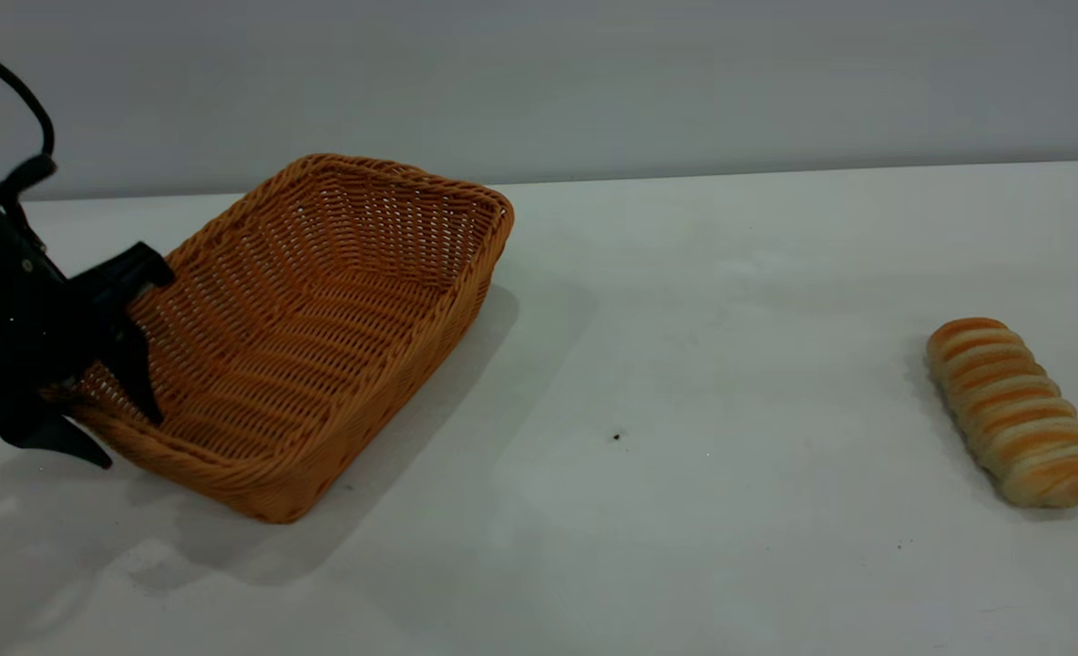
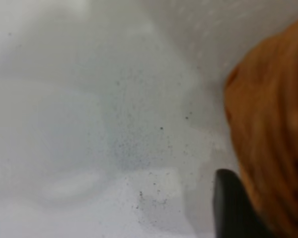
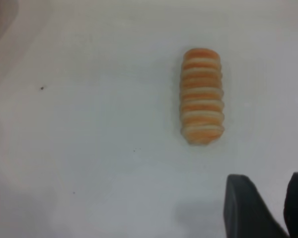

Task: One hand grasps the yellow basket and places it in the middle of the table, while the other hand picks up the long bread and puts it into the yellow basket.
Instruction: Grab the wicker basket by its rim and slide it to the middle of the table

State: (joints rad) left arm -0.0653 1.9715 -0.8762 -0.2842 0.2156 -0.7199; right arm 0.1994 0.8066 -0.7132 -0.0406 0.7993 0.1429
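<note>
- Closing on the near-left corner of the yellow basket (image 1: pixel 320 310), the left gripper (image 1: pixel 128 364) has one finger inside the rim and one outside, not yet pinching the woven wall between them.
- That basket sits on the left part of the table (image 1: pixel 684 364), resting flat and not yet lifted, so I judge the carry toward the middle has not begun yet; the middle lies to the gripper's right in the exterior view.
- Over on the far right the long bread (image 1: pixel 1017 410) lies flat on the tabletop, ridged side up, well apart from the basket.
- From the right wrist view, the bread (image 3: pixel 202 95) is ahead of the right gripper (image 3: pixel 268 208), whose fingers stand a little parted and hold nothing; its long axis runs roughly in line with the reach, so the fingers would close across its narrow width.
- Plainly the right arm is the nearer one to the bread, though it stays out of the exterior view.
</note>
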